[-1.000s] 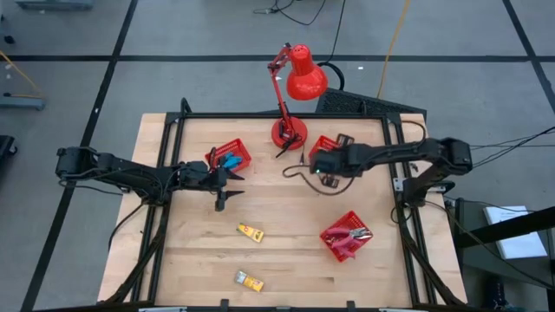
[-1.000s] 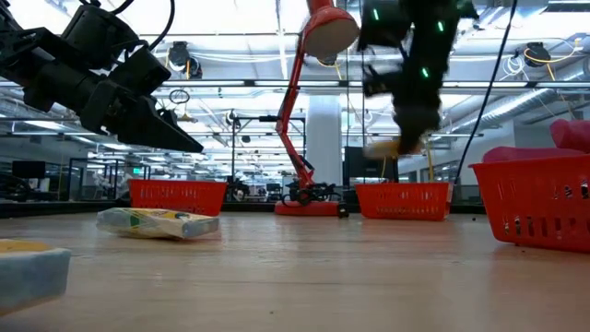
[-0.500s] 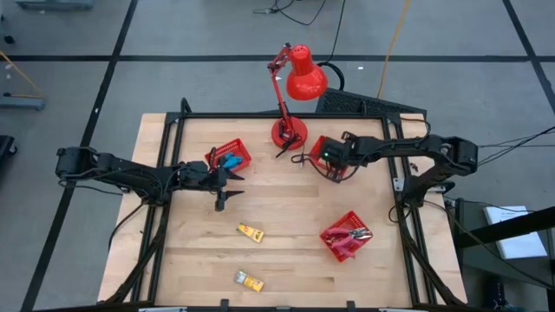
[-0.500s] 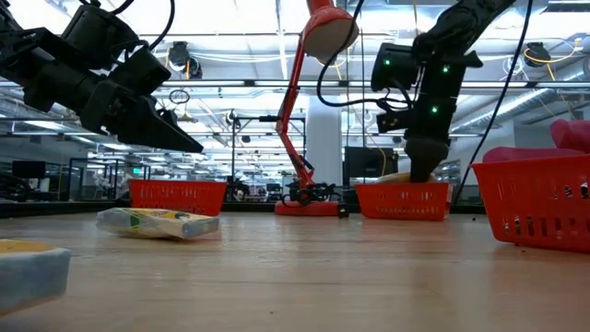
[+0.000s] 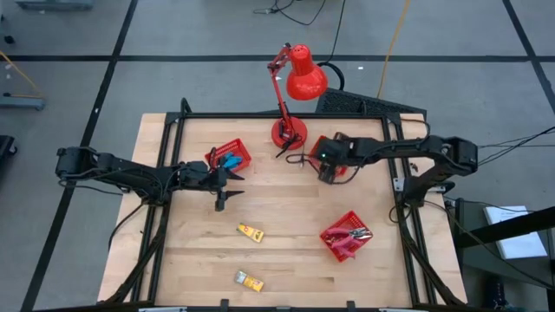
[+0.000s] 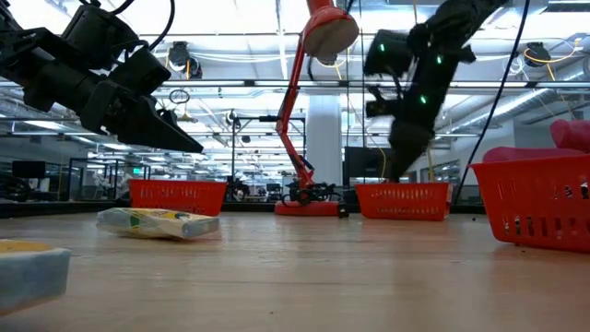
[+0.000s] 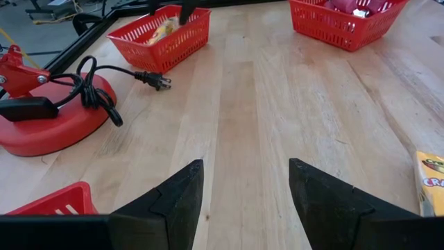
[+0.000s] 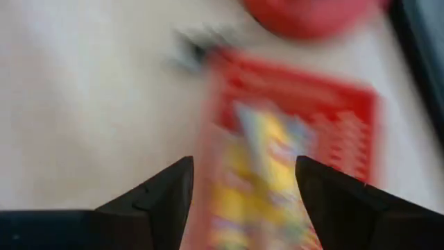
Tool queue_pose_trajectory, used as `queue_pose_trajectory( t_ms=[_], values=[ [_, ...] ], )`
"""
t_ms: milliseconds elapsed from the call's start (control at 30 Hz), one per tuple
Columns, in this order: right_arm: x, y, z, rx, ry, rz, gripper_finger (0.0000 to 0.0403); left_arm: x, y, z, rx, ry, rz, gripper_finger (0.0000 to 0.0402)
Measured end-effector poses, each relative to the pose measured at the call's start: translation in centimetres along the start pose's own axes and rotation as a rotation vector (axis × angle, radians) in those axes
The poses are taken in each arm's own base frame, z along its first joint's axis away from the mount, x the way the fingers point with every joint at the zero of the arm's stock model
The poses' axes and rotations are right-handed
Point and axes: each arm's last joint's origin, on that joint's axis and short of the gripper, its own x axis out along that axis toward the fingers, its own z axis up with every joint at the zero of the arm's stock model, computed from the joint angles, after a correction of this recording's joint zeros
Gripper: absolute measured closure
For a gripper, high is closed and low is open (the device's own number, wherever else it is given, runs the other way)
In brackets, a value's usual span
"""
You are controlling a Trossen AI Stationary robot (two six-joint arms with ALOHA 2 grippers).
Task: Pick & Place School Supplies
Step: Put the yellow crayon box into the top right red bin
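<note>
My right gripper hangs open above the far red basket beside the lamp. A yellow packet lies in that basket under its fingers. My left gripper stands open above bare wood next to the left red basket, which holds light-blue blocks. Two more yellow packets lie flat on the table, one at the middle and one near the front edge. A third red basket at the near right holds pink-handled pliers.
A red desk lamp stands at the far middle. Its base and coiled cord with plug lie between the two far baskets. Bare wood stretches between the baskets and the loose packets.
My right gripper has lowered a yellow packet to the far basket. The packet has left its fingers and now lies in the basket.
</note>
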Motion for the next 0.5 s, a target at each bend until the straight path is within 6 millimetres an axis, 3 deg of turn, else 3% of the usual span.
queue_pose_trajectory(
  t_ms=[133,267,500],
  values=[
    [-1.7,3.6,1.9,-0.014,-0.170,0.215,0.0167,0.0,0.0,0.0,0.002,0.002,0.000,0.0188],
    [-3.3,8.6,2.9,-0.039,-0.355,0.398,0.0168,0.0,0.0,-0.2,0.009,0.023,-0.003,0.0188],
    [-2.8,15.8,3.5,-0.054,-0.386,0.536,0.0167,0.0,0.0,-0.3,0.020,0.031,-0.005,0.0188]
  ],
)
